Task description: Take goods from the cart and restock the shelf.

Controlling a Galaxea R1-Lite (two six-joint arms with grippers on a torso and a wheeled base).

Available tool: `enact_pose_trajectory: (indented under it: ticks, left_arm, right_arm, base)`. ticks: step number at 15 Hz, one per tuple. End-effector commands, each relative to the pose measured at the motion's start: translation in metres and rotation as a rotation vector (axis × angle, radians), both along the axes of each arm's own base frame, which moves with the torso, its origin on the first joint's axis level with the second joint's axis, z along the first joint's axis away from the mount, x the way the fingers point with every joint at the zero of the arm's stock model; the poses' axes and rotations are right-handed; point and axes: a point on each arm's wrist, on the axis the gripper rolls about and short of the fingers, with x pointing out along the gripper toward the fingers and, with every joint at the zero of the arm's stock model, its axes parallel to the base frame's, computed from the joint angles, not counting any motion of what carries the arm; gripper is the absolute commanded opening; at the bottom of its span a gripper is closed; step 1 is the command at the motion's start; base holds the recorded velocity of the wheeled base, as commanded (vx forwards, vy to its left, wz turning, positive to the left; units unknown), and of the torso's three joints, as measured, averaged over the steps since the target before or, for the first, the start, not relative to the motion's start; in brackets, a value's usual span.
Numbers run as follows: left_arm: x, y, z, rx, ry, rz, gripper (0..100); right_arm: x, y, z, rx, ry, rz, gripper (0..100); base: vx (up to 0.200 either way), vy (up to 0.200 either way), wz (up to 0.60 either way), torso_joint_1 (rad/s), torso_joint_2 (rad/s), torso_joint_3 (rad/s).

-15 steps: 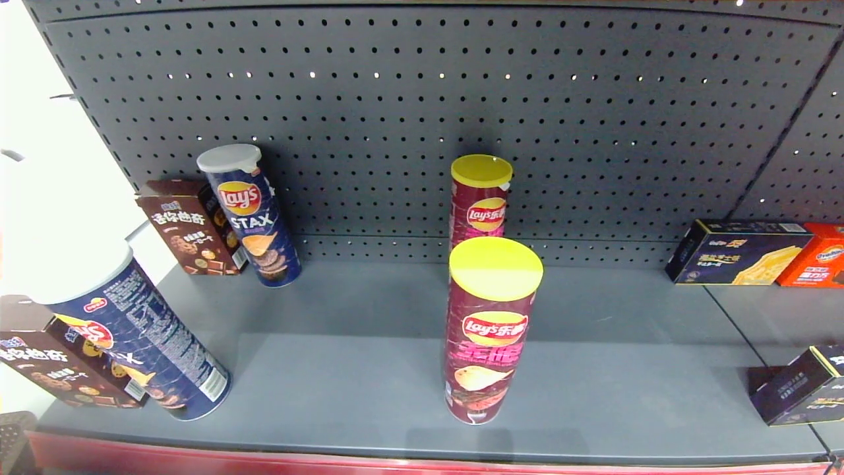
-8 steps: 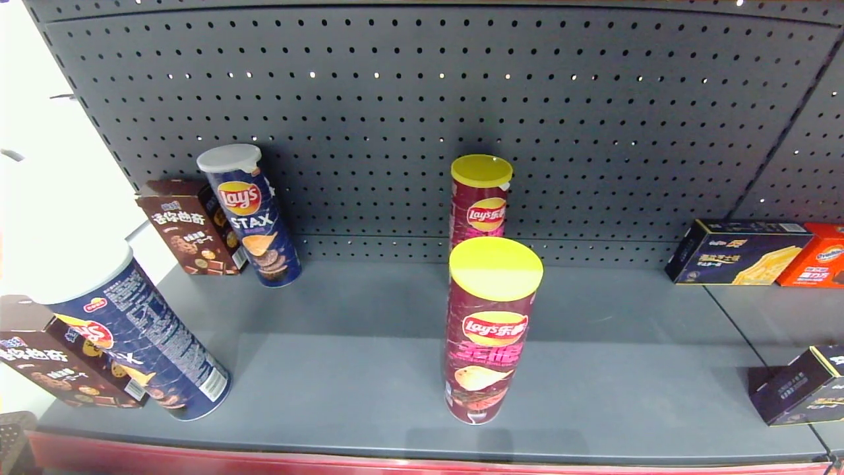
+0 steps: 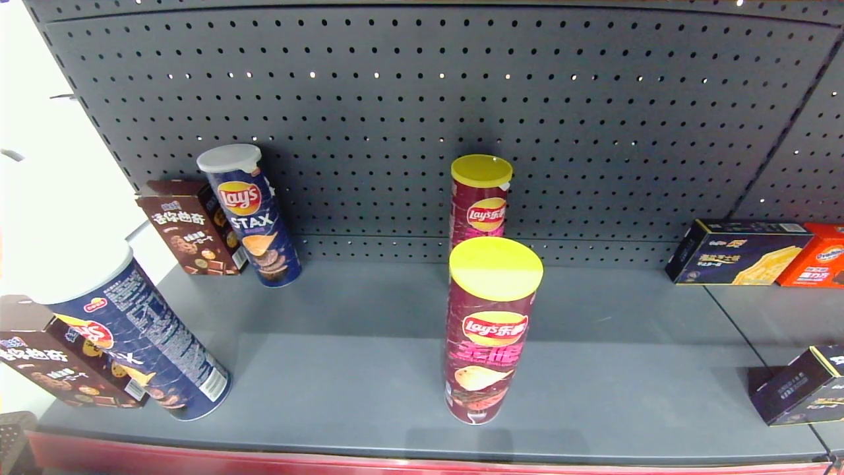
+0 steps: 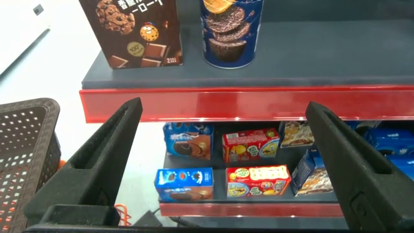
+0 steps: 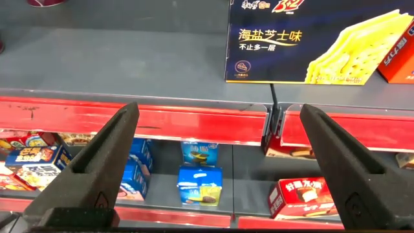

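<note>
On the grey shelf (image 3: 369, 369) stand two maroon chip cans with yellow lids, one at the front (image 3: 488, 330) and one behind it (image 3: 480, 198). Two blue chip cans stand at the left, one near the front edge (image 3: 135, 343) and one at the back (image 3: 250, 214). Brown cookie boxes sit beside them, one at the front (image 3: 59, 369) and one at the back (image 3: 188, 227). My left gripper (image 4: 220, 168) is open below the shelf's red front edge (image 4: 246, 103), facing a cookie box (image 4: 132, 29) and a blue can (image 4: 229, 29). My right gripper (image 5: 217, 168) is open, facing a dark blue cracker box (image 5: 317, 39).
Dark blue boxes (image 3: 738, 254) (image 3: 798, 386) and an orange box (image 3: 814, 264) sit on the right shelf section. A pegboard back wall (image 3: 422, 112) closes the shelf. A black mesh basket (image 4: 26, 149) stands low beside the left gripper. Lower shelves hold several small snack boxes (image 4: 249, 145).
</note>
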Motion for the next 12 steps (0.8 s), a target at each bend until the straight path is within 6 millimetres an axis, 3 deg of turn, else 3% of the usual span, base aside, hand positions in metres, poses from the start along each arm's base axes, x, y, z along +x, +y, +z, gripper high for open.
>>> enact_pose_trajectory:
  ticks: [1,3,12]
  left_arm:
    - [0.0001,0.0000,0.0000,0.001,0.001,0.001,100]
    - [0.0001,0.0000,0.0000,0.001,0.001,0.001,100]
    - [0.0001,0.0000,0.0000,-0.001,0.001,0.001,100]
  right_arm:
    - [0.0002,0.0000,-0.0002,0.000,0.002,0.001,100]
    - [0.0002,0.0000,-0.0002,0.000,0.002,0.001,100]
    - [0.0002,0.0000,-0.0002,0.000,0.002,0.001,100]
  base:
    - [0.000,0.000,0.00,0.000,0.00,0.000]
    - [0.000,0.000,-0.60,0.002,0.00,0.005]
    - [0.000,0.000,0.00,0.000,0.00,0.000]
